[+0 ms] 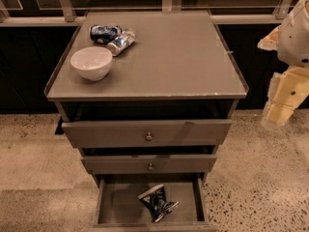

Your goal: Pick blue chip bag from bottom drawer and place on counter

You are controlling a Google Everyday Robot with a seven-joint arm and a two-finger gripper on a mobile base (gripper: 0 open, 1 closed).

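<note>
The blue chip bag [156, 203] lies crumpled in the open bottom drawer [116, 204], right of its middle, near the front. The counter [183, 57] is the grey top of the drawer cabinet. My arm shows at the right edge of the view, with the gripper [282, 105] as a cream part hanging beside the cabinet's right side, higher than the counter top and well away from the bag.
A white bowl [91, 62] stands at the counter's left. Two blue-and-silver cans [112, 36] lie on their sides behind it. The two knobbed drawers [148, 135] above the bottom one are pulled out slightly. A railing runs behind the cabinet.
</note>
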